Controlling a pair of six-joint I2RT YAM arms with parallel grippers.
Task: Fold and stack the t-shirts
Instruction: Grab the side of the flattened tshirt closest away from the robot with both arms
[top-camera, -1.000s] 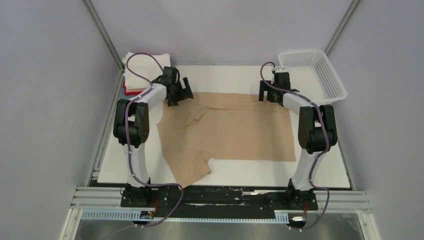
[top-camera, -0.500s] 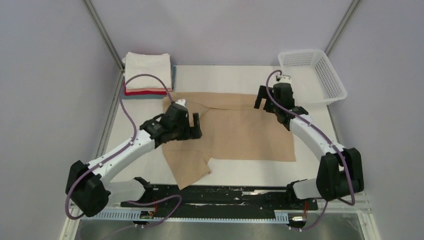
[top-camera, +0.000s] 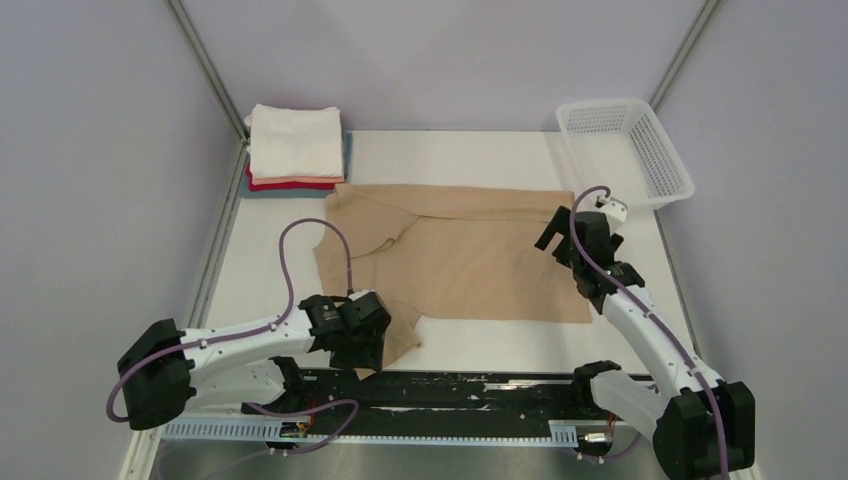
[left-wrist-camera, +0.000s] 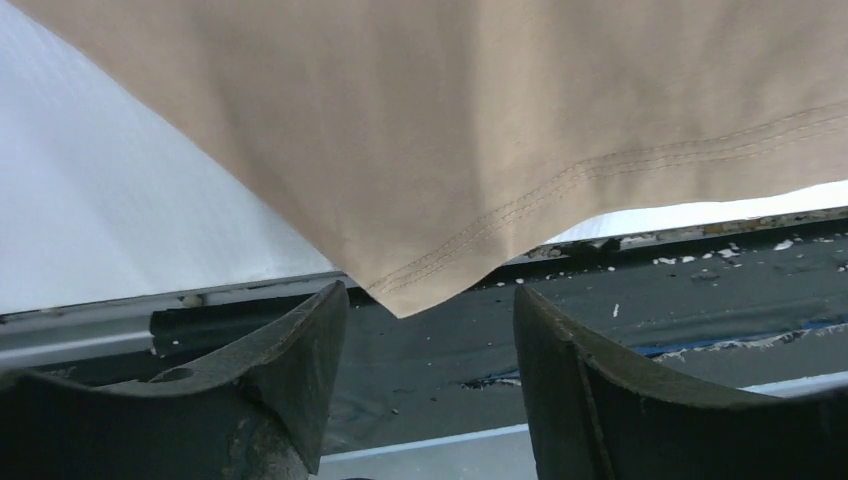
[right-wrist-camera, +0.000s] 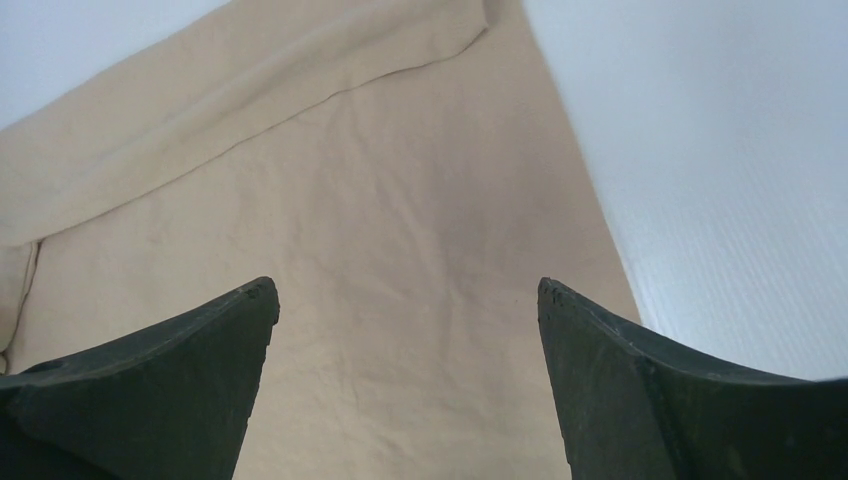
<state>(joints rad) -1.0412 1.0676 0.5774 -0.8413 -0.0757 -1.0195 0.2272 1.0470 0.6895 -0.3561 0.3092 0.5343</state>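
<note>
Both arms drawn back toward near edge. Left gripper: jaws apart, sleeve corner of tan t-shirt directly ahead between them, overhanging near edge. Right gripper: jaws apart above hem, right side. Shirt mid-worktop, long axis left-right.

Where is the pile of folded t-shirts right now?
In the top view, the pile of folded t-shirts sits at the far left corner of the table, just beyond the spread tan t-shirt and opposite the white mesh basket.
</note>
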